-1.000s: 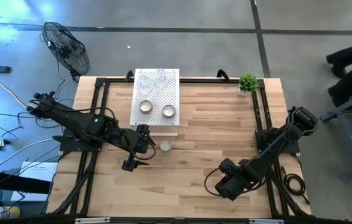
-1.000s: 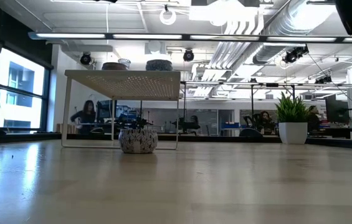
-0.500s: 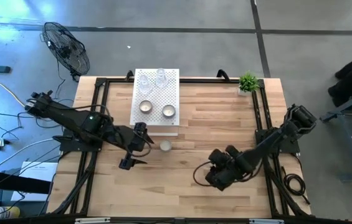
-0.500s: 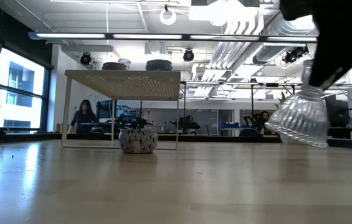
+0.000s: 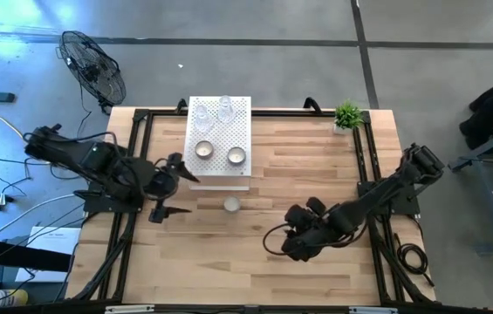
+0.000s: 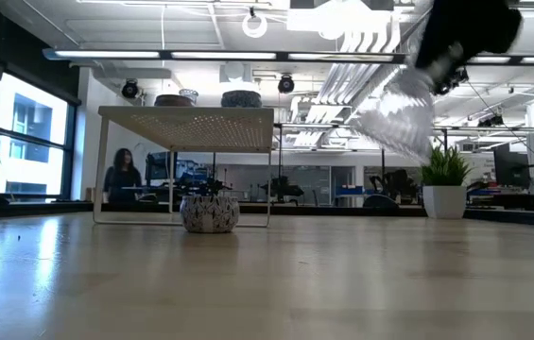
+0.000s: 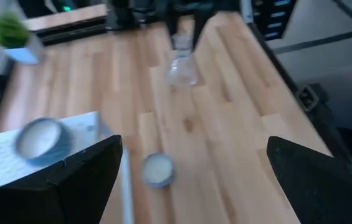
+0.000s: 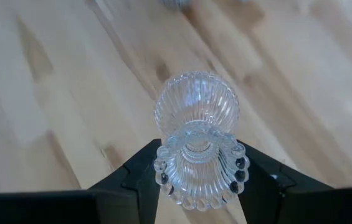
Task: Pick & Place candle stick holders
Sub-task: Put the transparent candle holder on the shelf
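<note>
My right gripper (image 5: 283, 244) is shut on a clear ribbed glass holder (image 8: 197, 140) above the middle of the table; the holder also shows in the low view (image 6: 399, 113) and the left wrist view (image 7: 180, 68). My left gripper (image 5: 172, 190) is open and empty near the white perforated box's (image 5: 220, 174) near left corner. A silvery cup (image 5: 231, 204) rests on its base on the table just in front of the box; it also shows in the low view (image 6: 210, 213). Two glass cups (image 5: 214, 113) and two silvery cups (image 5: 220, 153) stand on the box. My right gripper pinches the glass holder between its two fingers (image 8: 260, 177), at the beaded end (image 8: 163, 171) nearest the gripper. The fingers slant down toward the table's left side. The holder sticks out past the fingertips, tilted, its ribbed bowl (image 6: 394, 118) pointing down and away, lifted clear of the table.
A small green potted plant (image 5: 347, 115) stands at the far right corner. Black frame rails (image 5: 137, 166) run along the table's left and right sides. A fan (image 5: 93, 65) stands off the table at the far left. A person (image 6: 120, 179) shows in the room beyond.
My right gripper has carried the glass holder toward the table's left edge and upward; the holder has come into the low view and risen there. My left gripper has drawn back toward the table's left edge, away from the silvery cup on the table.
</note>
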